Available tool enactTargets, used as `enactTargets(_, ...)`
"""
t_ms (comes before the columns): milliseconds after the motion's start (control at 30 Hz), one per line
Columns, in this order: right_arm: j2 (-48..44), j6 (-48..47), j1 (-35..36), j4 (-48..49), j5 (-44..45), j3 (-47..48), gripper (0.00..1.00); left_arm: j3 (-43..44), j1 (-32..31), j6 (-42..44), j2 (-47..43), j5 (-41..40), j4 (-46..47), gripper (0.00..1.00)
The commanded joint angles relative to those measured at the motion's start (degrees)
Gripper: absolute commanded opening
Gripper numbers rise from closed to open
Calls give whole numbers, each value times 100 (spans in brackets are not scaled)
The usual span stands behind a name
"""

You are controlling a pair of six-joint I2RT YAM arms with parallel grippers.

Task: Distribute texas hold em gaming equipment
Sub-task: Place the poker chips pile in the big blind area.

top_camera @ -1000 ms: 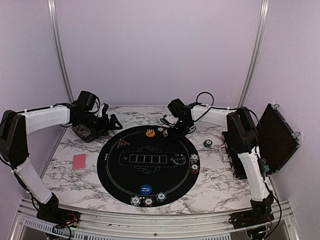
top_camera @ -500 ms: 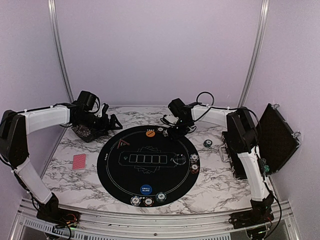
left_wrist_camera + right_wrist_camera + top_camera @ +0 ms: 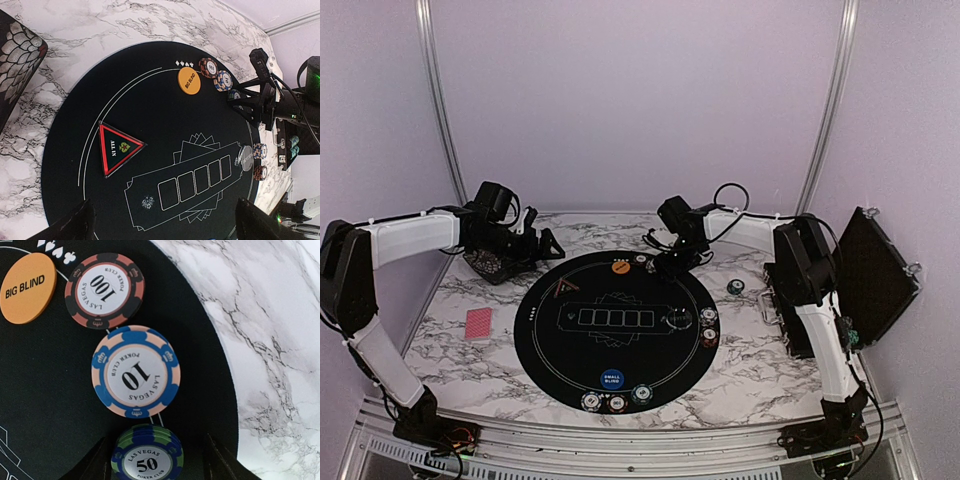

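My right gripper (image 3: 155, 465) hangs low over the far rim of the black mat (image 3: 570, 345), jaws open either side of a green-blue "50" chip stack (image 3: 147, 455) that rests on the mat, with a small gap at each side. Beyond the stack lie a blue "10" chip (image 3: 136, 371), a red "100" chip (image 3: 104, 290) and the orange BIG BLIND button (image 3: 27, 287). My left gripper (image 3: 165, 230) is wide open and empty above the mat's left side. Near it lies the triangular ALL IN marker (image 3: 117, 147), and a grey button (image 3: 245, 158) lies at the mat's right side. Red-backed cards (image 3: 479, 324) lie left of the mat.
A blue SMALL BLIND button (image 3: 611, 380) and three chips (image 3: 617, 403) sit at the mat's near edge, two more chips (image 3: 709, 326) at its right. A lone teal chip (image 3: 735, 286) lies on the marble. The open black chip case (image 3: 865, 275) stands right, a dark patterned box (image 3: 485, 265) far left.
The right gripper's jaws have spread wider around the "50" chip stack, which stays on the mat. The left arm has not moved.
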Motion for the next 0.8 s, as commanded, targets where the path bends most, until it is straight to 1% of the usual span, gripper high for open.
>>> enactTargets(0,55,95,37,-146,12,103,63,-24,5,21,-54,-35,23,99)
enactTargets(167,-166,250,71,-95,-183,-123,74,-29,4,19,-60,-36,24,99)
enactTargets(267,-342,331,76,-23,-228,-339,78,-29,5,25,-63,-39,15,99)
enactTargets(433,-731,558,75,67,-400,-624,79,-28,4,21,-58,-52,19,99)
enactTargets(533,-1113,680,76,234,-428,-898,80,-29,5,26,-64,-61,18,99)
enactTargets(667,-1668,860,61,323,-121,-1272,79,-20,5,24,-73,-47,21,99)
enactTargets(767,-2014,1057,-34,346,-75,-1607,78,-11,4,25,-73,-37,24,99)
